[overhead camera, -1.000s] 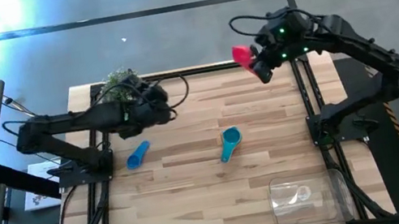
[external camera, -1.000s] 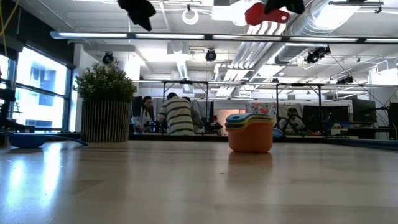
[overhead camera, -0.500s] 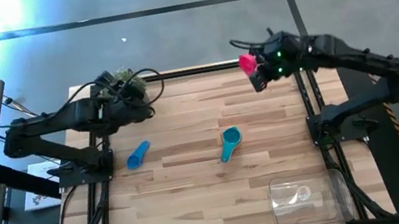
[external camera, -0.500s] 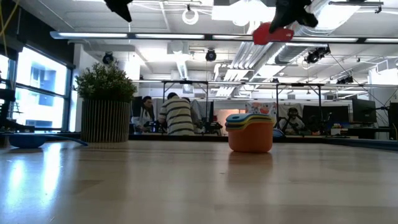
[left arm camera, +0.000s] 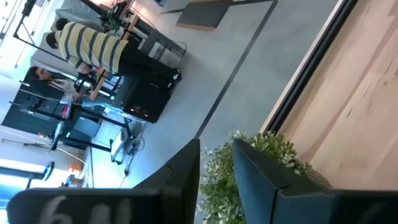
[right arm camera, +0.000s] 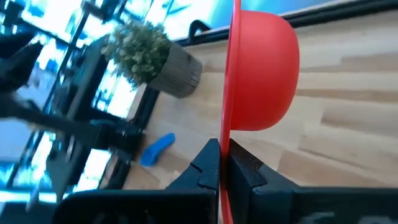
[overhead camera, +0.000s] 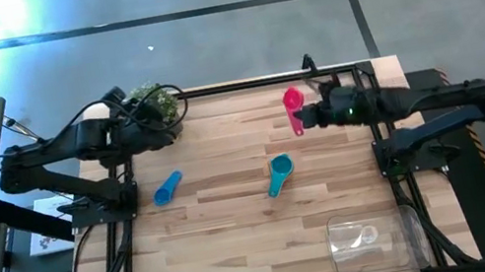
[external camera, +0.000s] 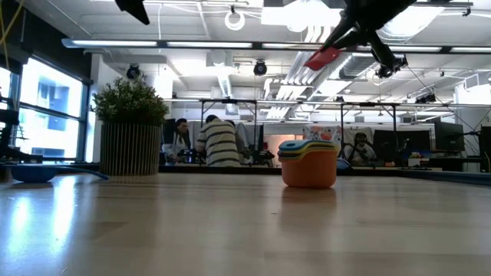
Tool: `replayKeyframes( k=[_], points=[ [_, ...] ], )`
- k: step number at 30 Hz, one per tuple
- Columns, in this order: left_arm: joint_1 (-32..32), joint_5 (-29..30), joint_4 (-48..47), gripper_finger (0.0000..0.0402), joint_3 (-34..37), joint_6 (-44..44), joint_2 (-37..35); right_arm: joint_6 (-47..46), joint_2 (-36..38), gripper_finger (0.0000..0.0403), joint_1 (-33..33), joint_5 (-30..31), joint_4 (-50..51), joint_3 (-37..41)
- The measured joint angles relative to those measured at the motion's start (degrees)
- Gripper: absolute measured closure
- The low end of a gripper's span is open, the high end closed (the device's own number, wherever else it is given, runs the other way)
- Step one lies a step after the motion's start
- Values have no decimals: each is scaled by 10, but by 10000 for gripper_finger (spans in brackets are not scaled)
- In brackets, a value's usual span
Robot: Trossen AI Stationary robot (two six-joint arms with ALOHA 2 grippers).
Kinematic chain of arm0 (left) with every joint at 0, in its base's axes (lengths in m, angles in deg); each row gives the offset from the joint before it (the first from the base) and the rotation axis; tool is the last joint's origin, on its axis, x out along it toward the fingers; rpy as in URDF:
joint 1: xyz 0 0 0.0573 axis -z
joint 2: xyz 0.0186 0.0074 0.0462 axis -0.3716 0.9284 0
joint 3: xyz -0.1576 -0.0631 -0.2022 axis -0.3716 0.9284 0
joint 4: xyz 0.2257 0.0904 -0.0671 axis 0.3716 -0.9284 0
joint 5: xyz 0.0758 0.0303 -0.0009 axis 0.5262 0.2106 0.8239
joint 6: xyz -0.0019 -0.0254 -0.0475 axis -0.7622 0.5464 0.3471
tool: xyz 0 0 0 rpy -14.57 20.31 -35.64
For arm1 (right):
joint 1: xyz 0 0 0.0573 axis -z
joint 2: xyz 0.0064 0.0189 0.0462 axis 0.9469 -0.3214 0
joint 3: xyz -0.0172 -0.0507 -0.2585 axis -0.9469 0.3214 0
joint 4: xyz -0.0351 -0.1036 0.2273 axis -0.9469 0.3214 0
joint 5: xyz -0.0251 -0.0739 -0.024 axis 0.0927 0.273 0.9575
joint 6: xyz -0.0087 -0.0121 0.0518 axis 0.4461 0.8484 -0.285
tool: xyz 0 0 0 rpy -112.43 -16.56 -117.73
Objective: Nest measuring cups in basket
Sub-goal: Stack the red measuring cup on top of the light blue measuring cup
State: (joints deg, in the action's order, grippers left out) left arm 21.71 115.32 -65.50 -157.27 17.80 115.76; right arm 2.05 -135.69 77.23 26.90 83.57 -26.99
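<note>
My right gripper is shut on a red measuring cup, high above the far right part of the table; the low view shows the cup well above the tabletop. A nested stack of cups with teal on top stands on its base mid-table. A blue cup lies on the table to its left. The clear basket sits at the near right edge. My left gripper hovers by the potted plant, its fingers a little open, touching nothing. My right gripper pinches the red cup's thin handle between its two fingers. The fingers reach in from the table's right. The cup is lifted clear, facing up, with its bowl sticking out beyond the fingertips.
A potted plant stands at the far left corner, right by my left gripper. Bare wood lies between the stack and the basket. People sit at desks in the room behind the table.
My right gripper has come down and reached toward the table's middle, tipping the red cup from on its side to facing up. My left gripper has drawn back toward the far left corner, over the plant.
</note>
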Motion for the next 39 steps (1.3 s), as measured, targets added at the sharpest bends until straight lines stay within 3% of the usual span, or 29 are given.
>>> replayKeyframes(
  k=[7,12,28,39],
  points=[
    [0,0,-26,316,0,6,-3,-142,-13,403,-129,202,-81,59],
    [0,0,-29,316,0,6,-3,-196,-49,403,-194,294,-144,84],
    [0,-30,-30,316,0,5,-2,-389,-271,403,-301,367,-303,84],
    [0,-45,-30,316,0,5,-2,-515,-362,403,-332,403,-362,84]
  ],
)
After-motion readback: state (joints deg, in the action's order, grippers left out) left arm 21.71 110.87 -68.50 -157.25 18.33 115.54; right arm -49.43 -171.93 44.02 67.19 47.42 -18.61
